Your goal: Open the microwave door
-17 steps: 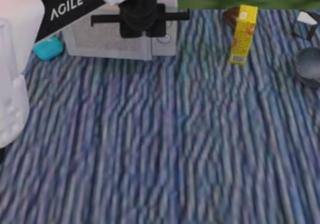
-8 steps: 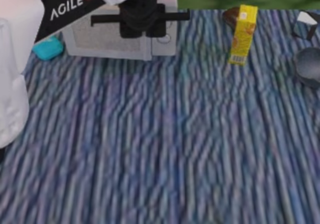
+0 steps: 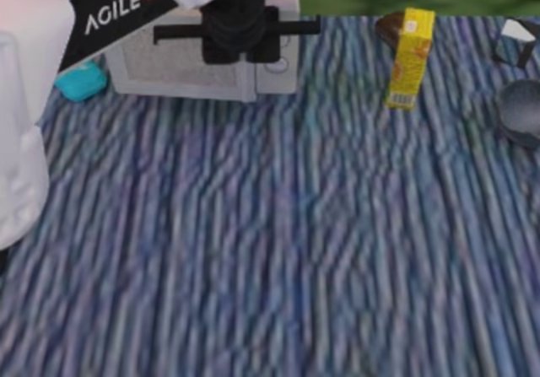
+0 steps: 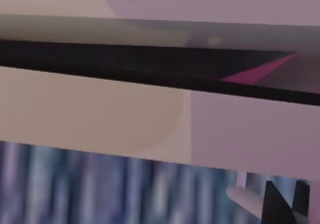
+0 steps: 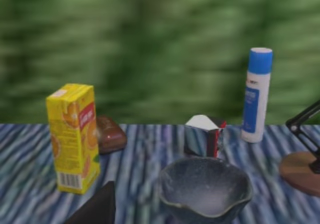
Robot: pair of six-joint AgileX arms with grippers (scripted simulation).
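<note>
The microwave (image 3: 202,78) stands at the table's far left, light grey-white, with a round silver knob (image 3: 277,65) on its front. Its door (image 3: 173,72), with the speckled mesh window, lies flush with the front. My left gripper (image 3: 240,33) hangs black over the microwave's top front edge, near the seam between door and knob panel. The left wrist view is pressed close to the microwave (image 4: 100,114), showing pale panels, a dark band and striped cloth below. My right arm is out of the top view; a dark part of my right gripper (image 5: 100,209) shows low in its wrist view.
A teal block (image 3: 82,82) lies left of the microwave. A yellow juice carton (image 3: 411,56) stands at the back with a brown object (image 5: 110,134) behind it. A dark bowl (image 3: 519,111), a small cube (image 5: 202,134), a blue-capped bottle (image 5: 257,93) and a lamp base (image 5: 302,171) crowd the far right.
</note>
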